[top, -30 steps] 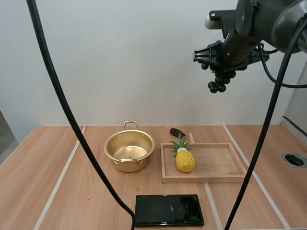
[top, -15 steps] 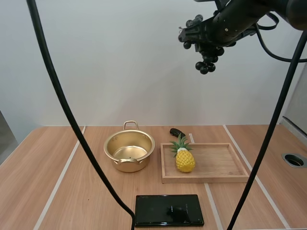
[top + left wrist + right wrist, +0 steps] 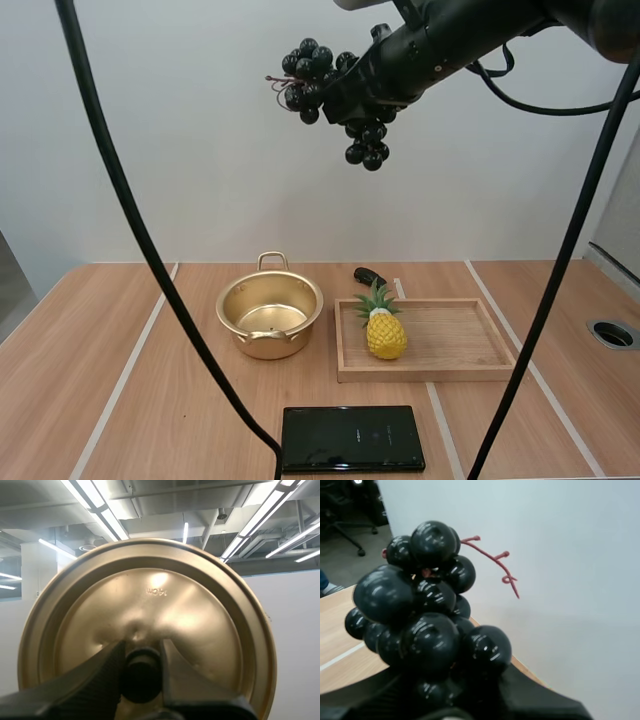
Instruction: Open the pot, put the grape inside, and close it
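Observation:
The golden pot stands open on the table, left of centre, with nothing inside. High above the table my right gripper is shut on a bunch of dark grapes, which hangs roughly over the gap between pot and tray. The right wrist view has the grapes close up, with a red stem, pinched in my right gripper. In the left wrist view my left gripper is shut on the black knob of the golden lid, held up off the pot.
A wooden tray lies right of the pot with a toy pineapple at its left end. A small black object lies behind the tray. A flat black slab sits near the front edge. A round hole marks the table's far right.
My right arm has swung left and slightly upward with the grapes, from above the tray's right side to near the pot's side. The pot, tray and pineapple have not moved.

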`<state>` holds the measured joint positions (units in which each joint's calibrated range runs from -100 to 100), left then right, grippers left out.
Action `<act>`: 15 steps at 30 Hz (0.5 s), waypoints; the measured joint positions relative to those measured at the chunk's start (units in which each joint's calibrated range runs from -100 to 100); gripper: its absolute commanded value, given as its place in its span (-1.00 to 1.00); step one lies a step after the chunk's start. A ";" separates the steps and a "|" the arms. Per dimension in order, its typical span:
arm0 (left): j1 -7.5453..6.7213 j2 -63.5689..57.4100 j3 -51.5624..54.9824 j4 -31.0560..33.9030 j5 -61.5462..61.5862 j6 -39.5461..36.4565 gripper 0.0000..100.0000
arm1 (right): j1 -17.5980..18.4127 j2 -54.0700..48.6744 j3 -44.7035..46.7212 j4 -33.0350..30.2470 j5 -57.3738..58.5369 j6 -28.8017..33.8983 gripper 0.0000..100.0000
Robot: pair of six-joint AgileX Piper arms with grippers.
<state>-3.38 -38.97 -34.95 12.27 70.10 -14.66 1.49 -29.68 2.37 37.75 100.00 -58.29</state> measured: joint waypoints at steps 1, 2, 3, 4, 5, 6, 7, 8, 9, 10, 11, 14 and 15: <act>0.00 0.00 0.00 0.00 0.11 0.00 -1.00 | 0.51 0.14 0.00 0.11 0.00 -0.41 -1.00; 0.00 0.00 0.00 0.00 0.11 0.00 -1.00 | 1.10 0.42 0.00 0.25 0.00 -0.76 -1.00; 0.00 0.00 0.00 0.00 0.22 0.00 -1.00 | 1.74 0.77 -0.16 0.25 0.00 -1.03 -1.00; 0.00 0.00 0.00 0.00 0.22 0.00 -1.00 | 2.45 1.26 -0.16 0.25 0.00 -1.11 -1.00; 0.00 0.00 0.00 0.00 0.34 0.00 -1.00 | 3.05 1.92 -0.29 0.25 0.00 -1.24 -1.00; 0.00 0.00 0.00 0.00 0.34 0.00 -1.00 | 3.78 2.73 -0.29 0.25 0.00 -1.33 -1.00; 0.00 0.00 0.00 0.00 0.34 0.00 -1.00 | 4.56 3.71 -0.29 -0.23 0.00 -1.32 -1.00; 0.00 0.00 0.00 0.00 0.43 0.00 -1.00 | 5.19 4.57 -0.29 -0.55 0.00 -1.17 -1.00; 0.00 0.00 0.00 0.00 0.55 0.11 -1.00 | 5.93 5.72 -0.29 -1.02 0.00 -0.93 -1.00; 0.00 0.00 0.00 0.00 0.55 0.51 -1.00 | 6.68 7.02 -0.29 -1.62 0.00 -0.67 -1.00; 0.00 0.00 0.00 0.00 0.55 0.66 -1.00 | 7.27 8.32 -0.29 -2.10 0.00 -0.42 -1.00; 0.00 0.00 0.00 0.00 0.55 1.62 -1.00 | 9.40 12.03 -0.29 -4.43 -0.03 1.15 -1.00; 0.00 0.00 0.00 0.00 0.55 1.95 -1.00 | 10.03 13.26 -0.29 -5.40 -0.03 1.81 -1.00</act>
<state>-3.38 -38.97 -34.95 12.27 70.65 -12.71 11.52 -16.43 2.08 32.35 99.97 -56.48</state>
